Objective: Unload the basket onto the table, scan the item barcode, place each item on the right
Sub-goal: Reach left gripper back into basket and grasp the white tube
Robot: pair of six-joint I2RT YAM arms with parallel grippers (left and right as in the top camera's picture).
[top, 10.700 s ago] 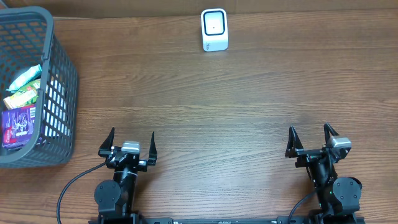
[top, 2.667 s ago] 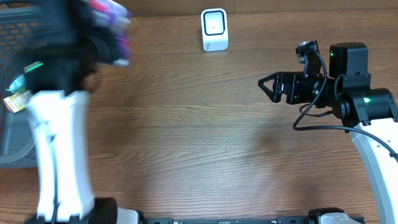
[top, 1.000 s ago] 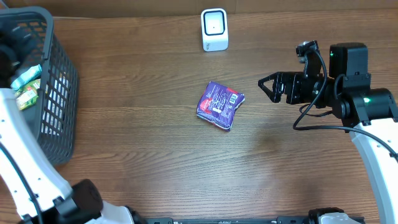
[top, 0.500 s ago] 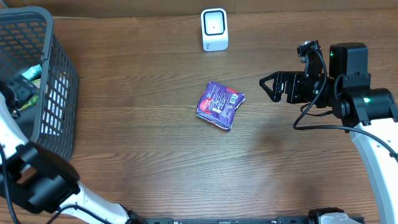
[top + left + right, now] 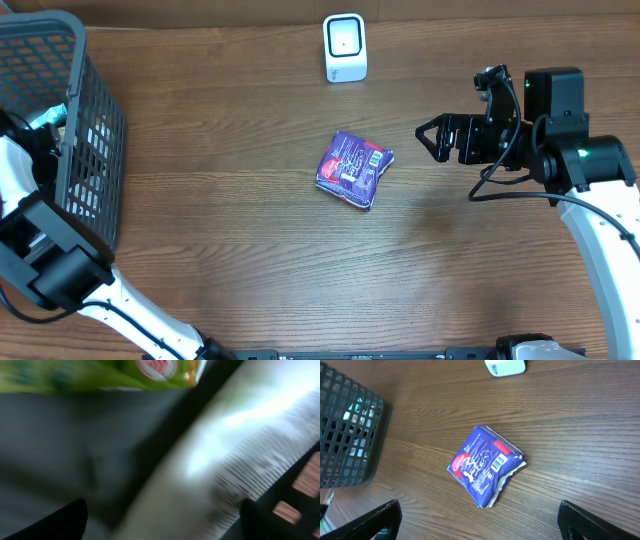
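The item, a purple packet (image 5: 353, 168), lies flat mid-table with its white barcode label (image 5: 499, 461) facing up. Behind it at the table's back edge stands the white scanner (image 5: 345, 47). My right gripper (image 5: 428, 140) hovers open just right of the packet, which shows ahead of its spread fingers (image 5: 482, 522) with nothing between them. My left arm reaches into the grey basket (image 5: 95, 140). Its view is blurred: the left gripper (image 5: 162, 520) has its fingers wide apart over a silvery packet (image 5: 235, 445), with a green packet (image 5: 100, 372) beyond.
The basket stands at the table's left edge with several snack packets inside. It shows in the right wrist view as dark mesh (image 5: 345, 425) at the left. The left arm's white link (image 5: 12, 175) crosses the basket's front rim.
The left arm has gone deeper into the basket. The purple packet, set down earlier, has not moved. The right arm has hardly shifted.
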